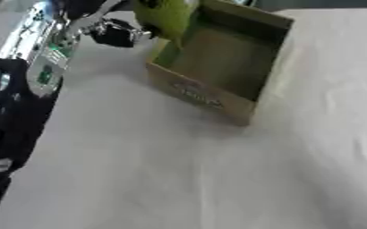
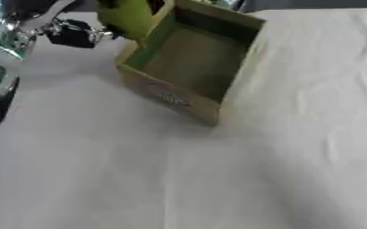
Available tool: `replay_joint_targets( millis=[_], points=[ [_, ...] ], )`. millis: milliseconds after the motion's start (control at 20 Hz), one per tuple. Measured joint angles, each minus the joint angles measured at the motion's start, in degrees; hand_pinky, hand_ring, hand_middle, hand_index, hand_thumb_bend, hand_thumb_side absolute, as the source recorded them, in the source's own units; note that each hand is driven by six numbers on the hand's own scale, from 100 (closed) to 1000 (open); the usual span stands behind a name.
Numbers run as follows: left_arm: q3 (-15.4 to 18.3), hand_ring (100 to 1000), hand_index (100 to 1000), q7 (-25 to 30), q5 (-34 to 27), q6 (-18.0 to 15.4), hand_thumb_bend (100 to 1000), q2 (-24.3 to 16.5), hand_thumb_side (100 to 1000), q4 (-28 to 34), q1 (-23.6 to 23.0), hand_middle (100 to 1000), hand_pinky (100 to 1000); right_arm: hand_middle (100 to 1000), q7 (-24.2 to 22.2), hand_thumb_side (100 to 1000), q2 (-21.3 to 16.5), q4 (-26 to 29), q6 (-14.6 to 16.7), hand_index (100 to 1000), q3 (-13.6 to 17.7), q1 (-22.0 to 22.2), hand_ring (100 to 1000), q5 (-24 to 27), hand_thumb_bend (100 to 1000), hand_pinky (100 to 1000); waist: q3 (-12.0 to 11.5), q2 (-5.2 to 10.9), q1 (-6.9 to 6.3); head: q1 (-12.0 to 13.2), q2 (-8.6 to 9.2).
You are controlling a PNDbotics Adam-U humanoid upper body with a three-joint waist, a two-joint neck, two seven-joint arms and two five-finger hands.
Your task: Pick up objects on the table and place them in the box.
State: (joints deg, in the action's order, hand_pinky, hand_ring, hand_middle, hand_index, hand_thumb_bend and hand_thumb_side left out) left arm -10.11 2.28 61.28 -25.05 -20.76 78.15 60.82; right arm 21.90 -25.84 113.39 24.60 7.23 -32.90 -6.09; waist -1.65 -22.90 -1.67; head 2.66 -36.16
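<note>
1. a green object [image 1: 164, 17], blurred so that only its yellow-green colour and rounded shape can be made out, sits at the box's far left corner, over the left wall and partly inside the opening.
2. the box [image 1: 198, 96] is open-topped brown cardboard with a printed mark on its near wall; it stands askew on the table, and its floor looks bare apart from a greenish tint along the left wall.
3. the left hand [image 1: 117, 32] shows as a dark shape just left of the green object, close against it; i cannot tell whether its fingers are spread, pressed together or pinching the object.
4. the left arm [image 1: 38, 53], silver with green patches and black lower down, runs along the left edge of the view.
5. the table [image 2: 179, 179] is covered in white cloth with faint creases on the right side.
</note>
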Motion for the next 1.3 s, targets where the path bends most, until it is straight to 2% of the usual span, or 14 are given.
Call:
replay_joint_targets(
  millis=[300,500,600,1300],
  points=[
    [0.47,472,487,-2.21,2.07,-0.01,371,2.22,100,-1.99,1.09,364,446,550,0.95,524,0.71,0.00,-0.07,727,0.14,-1.05,780,0.19,100,839,1.30,-0.11,-0.16,0.36,0.01],
    [0.81,477,494,-3.47,2.37,-0.36,273,3.90,100,-3.59,1.81,376,444,550,1.32,527,1.49,0.00,-0.13,726,0.16,-2.00,781,0.33,100,840,2.43,-0.50,-0.11,0.99,0.46],
    [1.02,483,503,-3.85,2.37,-0.68,252,4.77,100,-4.58,2.12,385,452,550,1.62,528,1.84,0.00,-0.13,726,0.18,-2.55,779,0.49,100,839,3.02,-0.61,-0.11,1.50,0.54],
    [1.06,505,535,-5.07,6.10,-3.39,230,8.17,100,-11.97,3.54,410,496,550,2.66,535,3.49,0.00,0.37,725,0.47,-4.39,778,1.23,100,838,4.96,-0.79,-0.56,3.11,0.74]
  ],
)
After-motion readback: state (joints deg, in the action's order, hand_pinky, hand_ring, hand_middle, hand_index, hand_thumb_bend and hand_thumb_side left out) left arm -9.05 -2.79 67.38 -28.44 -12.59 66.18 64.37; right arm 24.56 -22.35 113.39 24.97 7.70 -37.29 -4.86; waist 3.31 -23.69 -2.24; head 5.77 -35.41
